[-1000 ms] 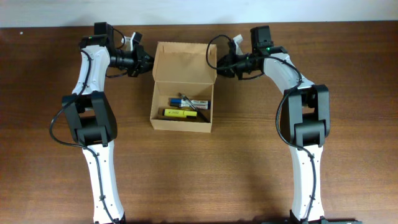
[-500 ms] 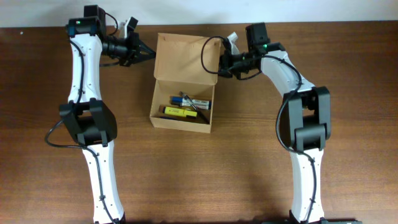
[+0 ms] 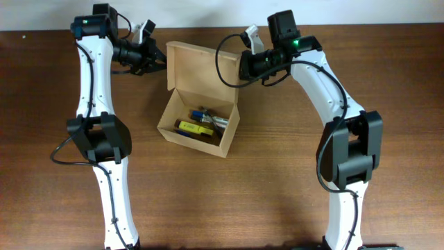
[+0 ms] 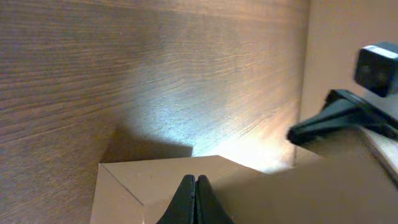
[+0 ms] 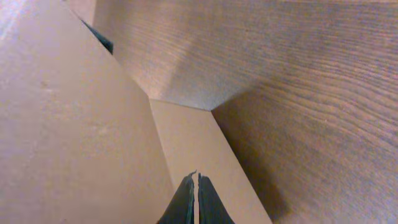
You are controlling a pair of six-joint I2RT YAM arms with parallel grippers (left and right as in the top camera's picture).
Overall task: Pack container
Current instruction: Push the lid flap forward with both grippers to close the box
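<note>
The container [image 3: 186, 142], a tan cardboard box, sits skewed at the table's middle back with its flap lid [image 3: 202, 69] standing open. Inside lie several markers, among them a yellow one [image 3: 188, 127] and a blue one [image 3: 200, 112]. My left gripper [image 3: 162, 62] is shut, its tips against the lid's left edge. In the left wrist view its fingers [image 4: 194, 182] meet over bare cardboard [image 4: 143, 180]. At the lid's right edge my right gripper [image 3: 241, 68] is shut too. In the right wrist view its tips [image 5: 197, 177] rest beside the lid [image 5: 74, 124], gripping nothing.
The brown wooden table [image 3: 277, 180] ends just behind the box, where a pale wall [image 3: 208, 14] begins. Both arms reach in from the front along the left and right sides. A black cable [image 3: 223, 59] loops over the lid's right part.
The box has turned and slid, its front end swinging toward the left and nearer. The right arm has lifted and swung outward. Both grippers stay shut at the lid's sides.
</note>
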